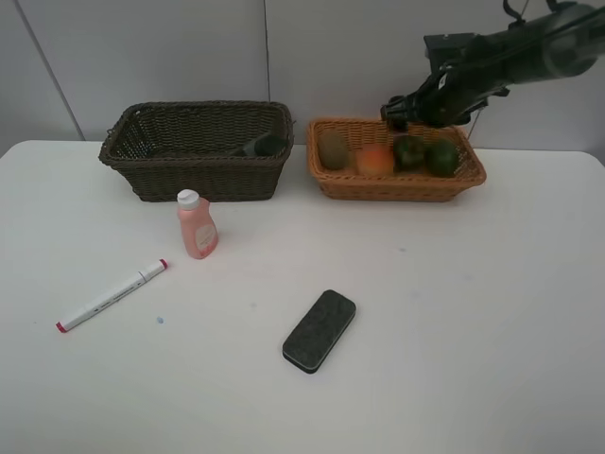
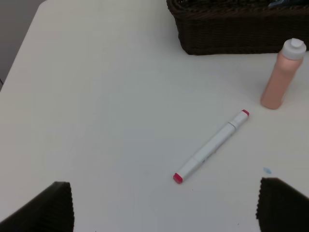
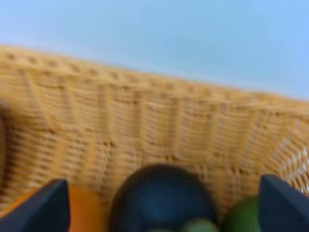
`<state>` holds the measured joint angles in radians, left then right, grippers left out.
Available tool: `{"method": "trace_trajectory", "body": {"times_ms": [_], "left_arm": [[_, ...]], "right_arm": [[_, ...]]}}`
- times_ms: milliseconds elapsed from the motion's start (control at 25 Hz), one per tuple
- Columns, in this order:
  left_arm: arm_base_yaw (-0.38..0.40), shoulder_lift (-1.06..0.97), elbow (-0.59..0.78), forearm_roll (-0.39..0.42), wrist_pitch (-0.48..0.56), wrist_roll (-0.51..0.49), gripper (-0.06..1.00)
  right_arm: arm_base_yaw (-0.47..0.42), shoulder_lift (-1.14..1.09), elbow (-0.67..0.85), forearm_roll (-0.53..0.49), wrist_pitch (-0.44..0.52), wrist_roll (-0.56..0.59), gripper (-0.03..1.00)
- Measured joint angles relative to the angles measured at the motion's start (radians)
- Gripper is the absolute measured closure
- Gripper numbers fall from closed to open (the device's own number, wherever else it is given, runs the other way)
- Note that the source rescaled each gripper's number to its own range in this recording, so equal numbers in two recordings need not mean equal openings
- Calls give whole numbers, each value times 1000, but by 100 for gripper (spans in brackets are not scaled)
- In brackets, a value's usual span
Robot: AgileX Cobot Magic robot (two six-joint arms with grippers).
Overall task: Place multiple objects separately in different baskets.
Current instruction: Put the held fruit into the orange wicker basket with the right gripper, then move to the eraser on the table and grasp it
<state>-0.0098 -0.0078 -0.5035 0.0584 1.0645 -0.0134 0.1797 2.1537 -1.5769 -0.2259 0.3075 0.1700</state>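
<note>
The light orange-tan basket [image 1: 396, 183] holds the kiwi [image 1: 333, 148], the peach [image 1: 374, 160], the mangosteen [image 1: 408, 151] and the green fruit [image 1: 441, 157]. My right gripper [image 1: 397, 112] hangs open and empty just above its back rim. In the right wrist view the gripper [image 3: 161, 209] stands over the mangosteen [image 3: 161, 193]. The dark brown basket [image 1: 194, 175] holds the dark pump bottle [image 1: 263, 145]. The pink bottle [image 1: 197, 225], the marker [image 1: 112, 295] and the eraser [image 1: 319, 330] lie on the table. My left gripper [image 2: 169, 212] is open above the table near the marker [image 2: 211, 146]; the exterior view does not show it.
The white table [image 1: 473, 303] ends at a grey wall behind the baskets. In the left wrist view the pink bottle [image 2: 282, 75] stands upright beside the dark basket [image 2: 231, 29]. A small blue speck [image 1: 160, 320] lies near the marker.
</note>
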Motion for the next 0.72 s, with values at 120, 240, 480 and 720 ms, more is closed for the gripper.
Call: {"method": "trace_trajectory", "body": {"times_ms": [120, 240, 480, 720], "left_arm": [[0, 0, 0, 0, 0, 0, -6], [0, 0, 0, 0, 0, 0, -6], [0, 0, 0, 0, 0, 0, -6], [0, 0, 0, 0, 0, 0, -6]], "right_arm": [[0, 0, 0, 0, -11, -3, -2], [0, 0, 0, 0, -6, -3, -2], [6, -1, 0, 0, 54, -3, -2], [35, -33, 0, 4, 153, -3, -3]]}}
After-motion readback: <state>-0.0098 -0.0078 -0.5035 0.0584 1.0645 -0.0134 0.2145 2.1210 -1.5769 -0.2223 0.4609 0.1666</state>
